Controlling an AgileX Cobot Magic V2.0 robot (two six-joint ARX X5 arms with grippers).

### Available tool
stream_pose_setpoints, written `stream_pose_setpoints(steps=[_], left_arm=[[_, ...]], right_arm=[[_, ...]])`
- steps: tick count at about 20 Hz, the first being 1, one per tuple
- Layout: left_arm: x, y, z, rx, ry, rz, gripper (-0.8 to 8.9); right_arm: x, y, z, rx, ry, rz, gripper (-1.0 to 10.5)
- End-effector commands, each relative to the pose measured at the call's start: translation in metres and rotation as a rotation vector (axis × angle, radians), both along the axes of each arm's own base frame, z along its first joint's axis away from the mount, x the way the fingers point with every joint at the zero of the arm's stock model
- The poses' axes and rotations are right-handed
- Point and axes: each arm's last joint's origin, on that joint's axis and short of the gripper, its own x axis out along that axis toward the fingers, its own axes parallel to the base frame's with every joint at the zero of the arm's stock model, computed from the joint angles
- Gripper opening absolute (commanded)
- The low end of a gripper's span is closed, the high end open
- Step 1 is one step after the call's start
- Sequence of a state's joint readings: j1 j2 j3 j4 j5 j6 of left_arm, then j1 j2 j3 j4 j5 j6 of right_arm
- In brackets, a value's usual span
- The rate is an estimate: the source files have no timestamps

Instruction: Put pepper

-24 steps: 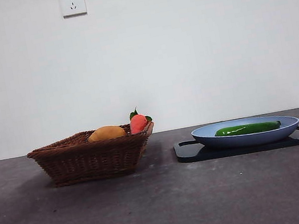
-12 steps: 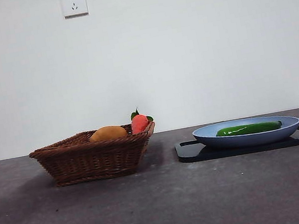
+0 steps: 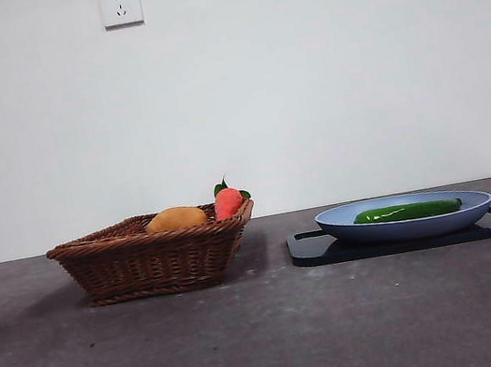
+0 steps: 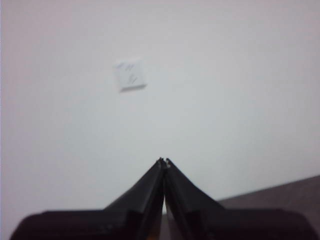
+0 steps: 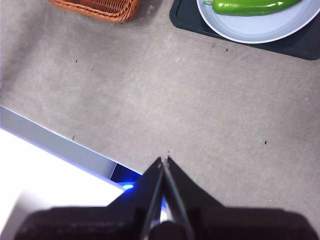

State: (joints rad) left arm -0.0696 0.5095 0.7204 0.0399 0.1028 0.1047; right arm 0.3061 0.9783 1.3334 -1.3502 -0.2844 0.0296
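The long glossy dark green pepper (image 3: 407,210) lies flat in the shallow pale blue plate (image 3: 338,221), which sits on a flat black tray (image 3: 307,251), well apart from the brown wicker basket (image 3: 149,257) holding a rounded orange-yellow fruit (image 3: 175,219) and a short red fruit with green leaves (image 3: 227,202). My right gripper (image 5: 164,160) hangs above bare grey table (image 5: 150,90), jaws pressed together, empty; my left gripper (image 4: 164,161) points at the white wall, also closed on nothing. Nothing on the table has moved since a second ago. The plate's rim hides the pepper's underside
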Motion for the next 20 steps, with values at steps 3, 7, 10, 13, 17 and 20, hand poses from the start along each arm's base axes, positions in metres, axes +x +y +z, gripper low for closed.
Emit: stream_pose_setpoints(steps=[3, 7, 10, 13, 17, 20], left_arm=[[-0.009, 0.007, -0.060, -0.017, 0.054, 0.061, 0.08], [-0.010, 0.011, -0.122, -0.123, 0.153, 0.083, 0.08], [-0.010, 0.014, -0.158, -0.180, 0.203, 0.097, 0.08], [-0.010, 0.014, -0.181, -0.189, 0.235, 0.107, 0.08], [-0.009, 0.014, -0.199, -0.212, 0.267, 0.107, 0.08], [-0.010, 0.014, -0.204, -0.212, 0.310, 0.112, 0.08]], right_arm=[[0.001, 0.001, 0.004, 0.004, -0.016, -0.002, 0.1], [0.001, 0.001, 0.004, 0.005, -0.016, -0.002, 0.1], [0.001, 0.001, 0.004, 0.005, -0.016, -0.002, 0.1], [0.001, 0.001, 0.004, 0.004, -0.016, -0.002, 0.1], [0.001, 0.001, 0.004, 0.004, -0.016, -0.002, 0.1], [0.001, 0.001, 0.004, 0.005, -0.016, -0.002, 0.1]])
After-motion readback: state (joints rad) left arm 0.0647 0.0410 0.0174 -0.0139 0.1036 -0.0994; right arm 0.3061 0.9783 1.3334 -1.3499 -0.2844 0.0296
